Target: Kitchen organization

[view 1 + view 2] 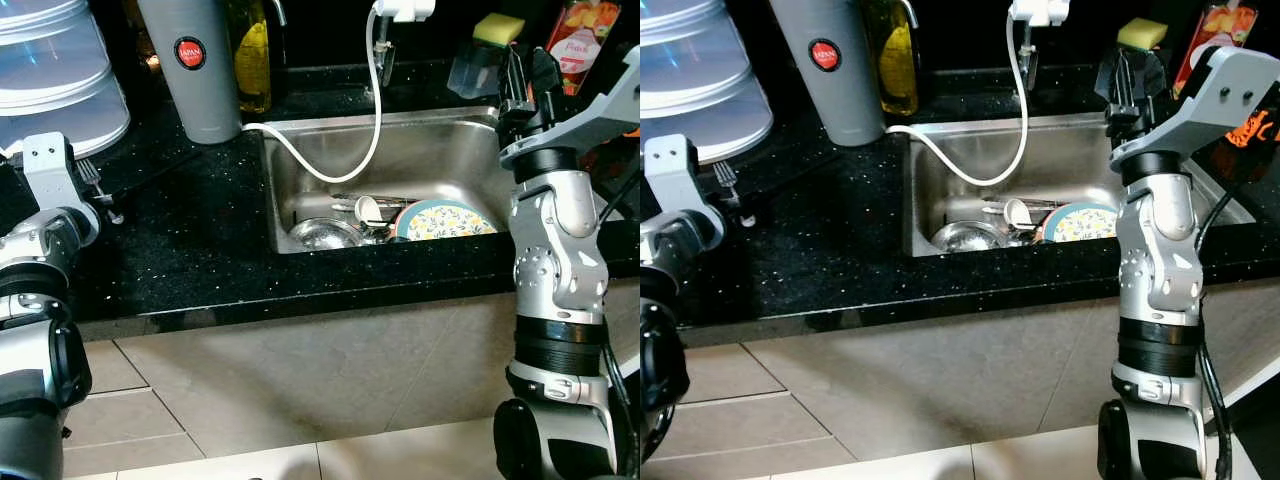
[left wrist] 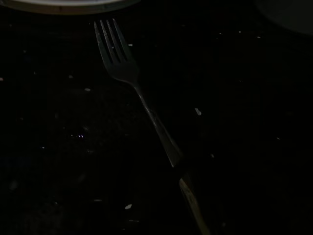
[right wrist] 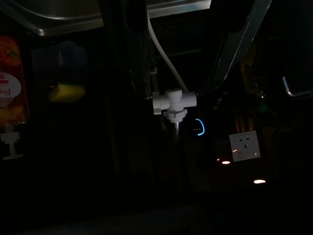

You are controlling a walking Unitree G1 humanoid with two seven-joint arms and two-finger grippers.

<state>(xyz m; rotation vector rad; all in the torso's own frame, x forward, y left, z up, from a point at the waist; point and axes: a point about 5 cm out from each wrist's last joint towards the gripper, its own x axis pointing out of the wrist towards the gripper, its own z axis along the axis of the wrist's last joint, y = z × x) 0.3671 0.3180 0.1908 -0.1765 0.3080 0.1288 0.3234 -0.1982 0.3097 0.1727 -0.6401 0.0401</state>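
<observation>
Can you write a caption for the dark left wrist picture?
A silver metal fork lies on the speckled black stone countertop.

Brushed steel sink (image 1: 420, 150) — glossy speckled black stone counter (image 1: 180, 250)

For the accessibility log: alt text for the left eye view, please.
A steel sink set in a black counter holds a patterned plate, a bowl and a spoon. A fork lies on the counter by the left gripper; the right gripper hangs over the sink's right side.
</observation>
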